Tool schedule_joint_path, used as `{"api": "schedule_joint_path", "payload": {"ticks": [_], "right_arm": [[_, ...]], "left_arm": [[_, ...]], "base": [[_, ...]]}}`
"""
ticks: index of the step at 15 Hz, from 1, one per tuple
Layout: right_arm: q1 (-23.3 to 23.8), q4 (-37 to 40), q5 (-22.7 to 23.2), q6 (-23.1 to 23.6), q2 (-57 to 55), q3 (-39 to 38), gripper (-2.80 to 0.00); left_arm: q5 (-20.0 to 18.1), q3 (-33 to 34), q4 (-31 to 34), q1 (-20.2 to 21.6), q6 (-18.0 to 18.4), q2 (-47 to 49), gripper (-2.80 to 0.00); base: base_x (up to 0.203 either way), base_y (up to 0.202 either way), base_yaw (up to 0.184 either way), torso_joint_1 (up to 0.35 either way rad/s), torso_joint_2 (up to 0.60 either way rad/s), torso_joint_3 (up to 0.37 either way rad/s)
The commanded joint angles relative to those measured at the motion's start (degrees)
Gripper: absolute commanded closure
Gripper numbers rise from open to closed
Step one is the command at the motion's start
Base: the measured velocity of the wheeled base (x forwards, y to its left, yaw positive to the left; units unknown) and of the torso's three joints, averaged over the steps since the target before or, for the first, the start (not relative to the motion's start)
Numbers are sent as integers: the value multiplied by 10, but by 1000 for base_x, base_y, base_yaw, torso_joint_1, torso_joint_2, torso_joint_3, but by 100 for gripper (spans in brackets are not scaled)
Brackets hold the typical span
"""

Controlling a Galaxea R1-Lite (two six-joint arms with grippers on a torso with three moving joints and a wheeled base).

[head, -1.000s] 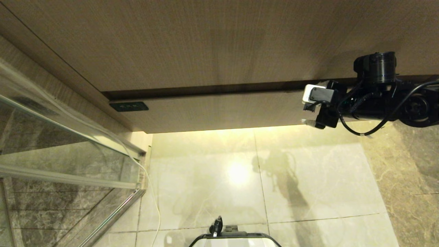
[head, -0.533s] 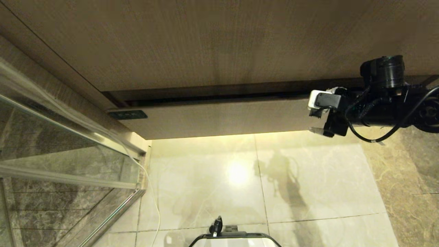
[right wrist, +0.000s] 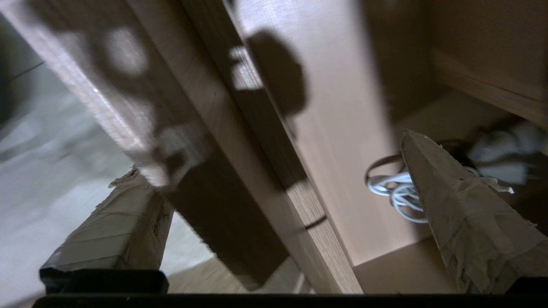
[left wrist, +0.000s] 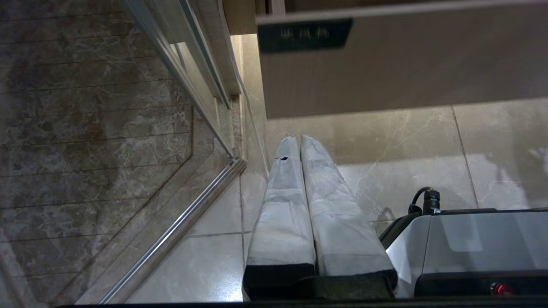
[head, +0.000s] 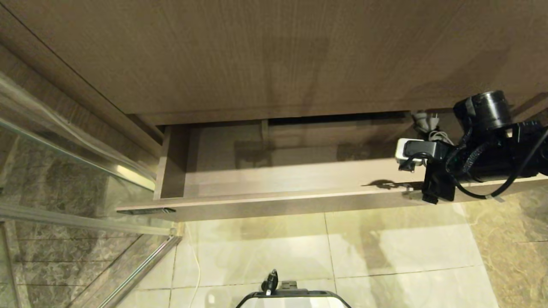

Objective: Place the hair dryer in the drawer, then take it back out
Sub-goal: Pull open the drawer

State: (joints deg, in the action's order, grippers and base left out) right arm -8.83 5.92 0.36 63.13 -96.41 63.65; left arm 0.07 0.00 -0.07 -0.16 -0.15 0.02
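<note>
Drawer, wide, shallow, light-brown wood-grain, just slid open; your right hand straddles its front, fingers spread, gripping nothing.

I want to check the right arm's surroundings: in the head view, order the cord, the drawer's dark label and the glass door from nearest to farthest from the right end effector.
1. Cord: inside the drawer, just behind the right end effector.
2. Label: far left end of the drawer front.
3. Glass door: left edge, beyond the label.
</note>
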Motion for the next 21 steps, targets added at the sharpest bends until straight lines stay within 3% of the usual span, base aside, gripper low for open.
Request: {"api": "schedule_joint_path", "payload": {"ticks": [1,6,8,10,11,13,15,18,21], "right_arm": [[14,1,4,3,51,-27,-280],[95,38,25,-5,192,-156,-280],[113,50,43,-44,247,-202,-280],[118,54,52,-124,280,-214,-280],[119,52,54,-136,287,-213,0],[123,49,54,-139,302,-210,0],[156,50,55,-144,328,-202,0],[169,50,57,-210,330,-158,0],[191,44,57,-247,272,-94,0]], "left_arm": [[0,1,0,0,0,0,0],[0,0,0,0,0,0,0],[0,1,0,0,0,0,0],[0,1,0,0,0,0,0],[0,1,0,0,0,0,0],[0,1,0,0,0,0,0],[0,0,0,0,0,0,0],[0,1,0,0,1,0,0],[0,0,0,0,0,0,0]], "base": [[0,0,0,0,0,0],[0,0,0,0,0,0],[0,0,0,0,0,0],[0,0,0,0,0,0],[0,0,0,0,0,0],[0,0,0,0,0,0],[0,0,0,0,0,0],[0,0,0,0,0,0],[0,0,0,0,0,0]]}}
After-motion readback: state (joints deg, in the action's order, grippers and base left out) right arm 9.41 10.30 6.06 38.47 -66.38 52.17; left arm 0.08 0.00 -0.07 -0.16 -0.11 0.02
